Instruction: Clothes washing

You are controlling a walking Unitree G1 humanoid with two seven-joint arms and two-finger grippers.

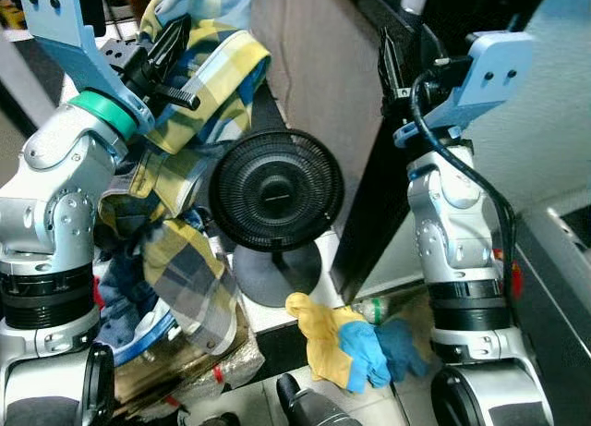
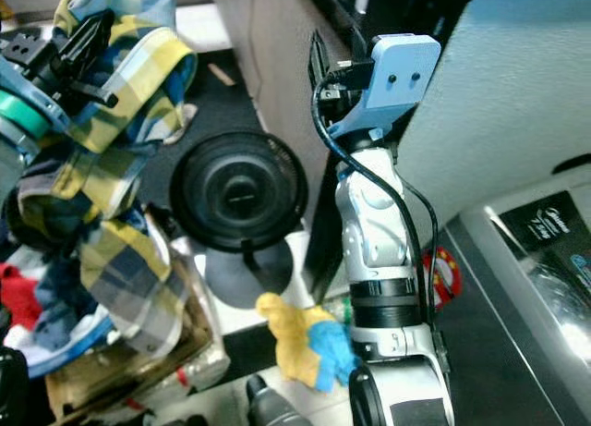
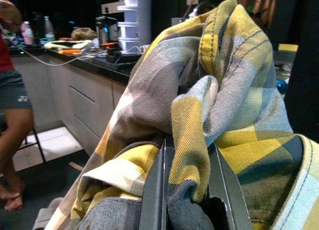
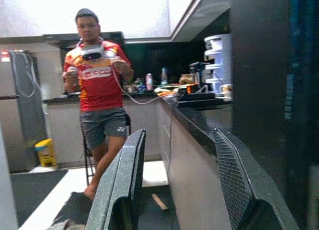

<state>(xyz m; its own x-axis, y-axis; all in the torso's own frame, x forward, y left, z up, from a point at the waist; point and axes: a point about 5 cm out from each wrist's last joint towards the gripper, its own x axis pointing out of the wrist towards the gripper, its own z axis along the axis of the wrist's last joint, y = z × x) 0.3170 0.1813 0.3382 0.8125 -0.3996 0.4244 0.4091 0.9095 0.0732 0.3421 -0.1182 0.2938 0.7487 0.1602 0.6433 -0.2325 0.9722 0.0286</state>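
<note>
Left claw [image 1: 171, 61]: raised high on the robot's left, its black fingers [image 3: 154, 190] clamped on a bunched fold of the plaid shirt [image 1: 199, 103].
Plaid shirt: yellow, blue and grey checks, hanging from that claw down along the left arm to the pile below.
Right claw [image 1: 388, 66]: lifted beside the dark tabletop edge [image 4: 199, 125], fingers spread apart with nothing between them.
In the way: a black round fan [image 1: 275, 193] on its stand sits between the two arms, just beside the hanging shirt.
Floor clutter: a yellow and blue cloth [image 1: 355, 343] lies crumpled by the fan's base, near the right arm's foot.
Container: a blue-rimmed basin [image 2: 120, 361] low on the left holds more clothes, red and blue showing.
Room ahead: an aisle of floor runs along the cabinets; a person in a red shirt [image 4: 97, 80] stands at its far end.
Right edge: a pale appliage wall [image 2: 499, 103] close against the right arm.
</note>
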